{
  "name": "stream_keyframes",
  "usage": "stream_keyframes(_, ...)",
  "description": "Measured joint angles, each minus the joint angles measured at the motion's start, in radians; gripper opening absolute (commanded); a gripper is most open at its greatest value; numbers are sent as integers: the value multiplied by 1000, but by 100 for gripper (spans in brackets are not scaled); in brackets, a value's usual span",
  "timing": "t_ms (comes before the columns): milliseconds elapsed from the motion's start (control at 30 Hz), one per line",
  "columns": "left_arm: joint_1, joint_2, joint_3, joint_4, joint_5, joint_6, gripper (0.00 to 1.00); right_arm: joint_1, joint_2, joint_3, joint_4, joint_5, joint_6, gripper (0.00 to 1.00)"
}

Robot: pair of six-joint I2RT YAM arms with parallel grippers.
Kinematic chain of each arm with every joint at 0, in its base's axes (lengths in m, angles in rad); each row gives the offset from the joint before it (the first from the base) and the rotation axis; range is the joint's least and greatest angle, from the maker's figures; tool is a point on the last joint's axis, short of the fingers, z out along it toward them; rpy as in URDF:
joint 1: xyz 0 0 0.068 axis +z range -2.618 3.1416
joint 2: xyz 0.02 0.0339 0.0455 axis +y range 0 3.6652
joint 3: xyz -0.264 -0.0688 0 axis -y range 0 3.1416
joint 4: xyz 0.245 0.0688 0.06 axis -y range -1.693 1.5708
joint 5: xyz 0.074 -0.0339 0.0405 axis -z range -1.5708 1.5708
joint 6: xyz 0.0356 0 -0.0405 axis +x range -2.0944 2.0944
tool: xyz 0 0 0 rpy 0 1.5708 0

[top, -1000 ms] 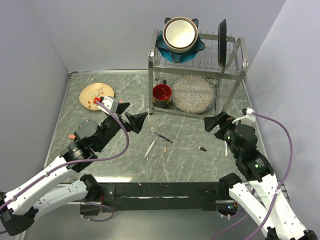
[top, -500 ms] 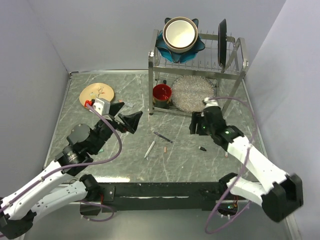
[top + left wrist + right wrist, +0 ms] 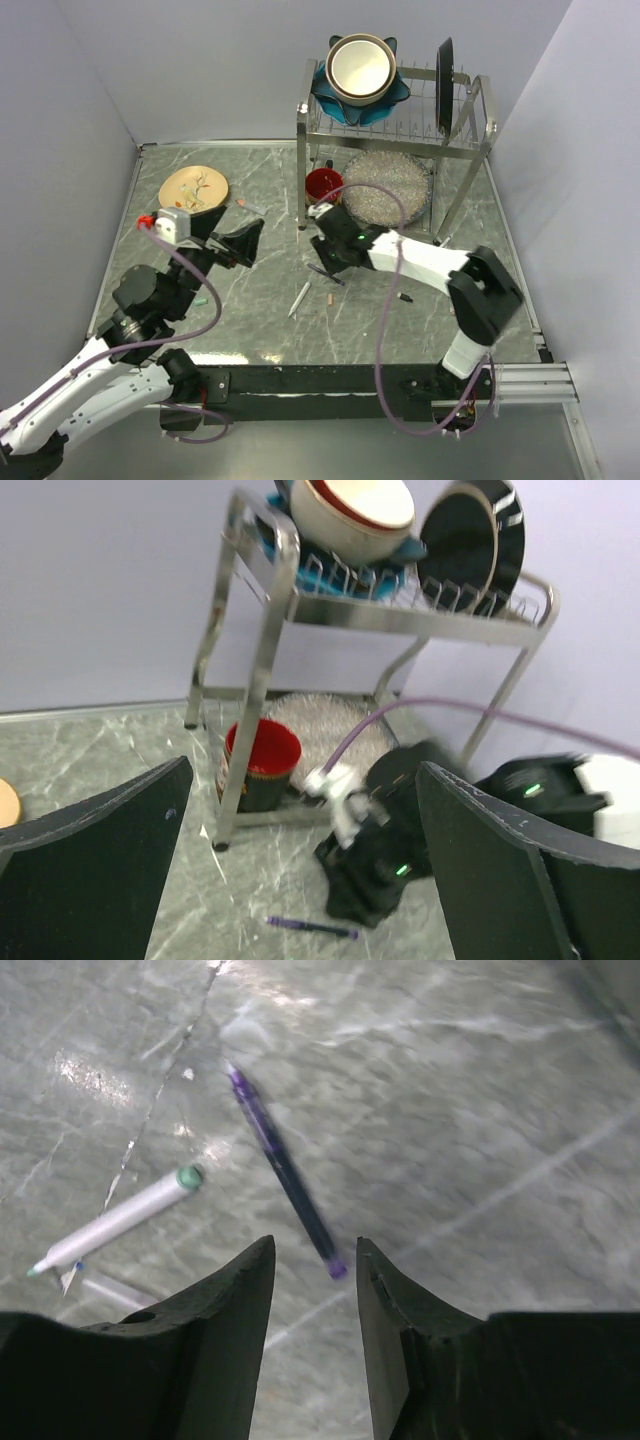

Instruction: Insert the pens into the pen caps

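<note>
Purple pen [image 3: 285, 1173]; white pen [image 3: 115, 1221], green end; red cup [image 3: 323, 185]; grey marbled table [image 3: 260, 170].

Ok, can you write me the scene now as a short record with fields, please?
right gripper: open, fingers either side of the purple pen end, no grip seen
left gripper: open, holds nothing
purple pen: lying flat
white pen: lying flat beside it, green end
loose caps: salmon cap, black cap

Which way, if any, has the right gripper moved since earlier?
Yes. The right gripper swung left, from the right leg of the rack to the dark pen before the red cup.
</note>
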Motion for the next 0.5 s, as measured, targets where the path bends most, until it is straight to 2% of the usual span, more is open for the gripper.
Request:
stream_keyframes(200,0,-61,-15,39,-62,0,99,46,137,74,-10,28,-47,44)
stream_keyframes(500,0,-71,-21,54,-77,0,99,48,158,74,-14,32,-74,41)
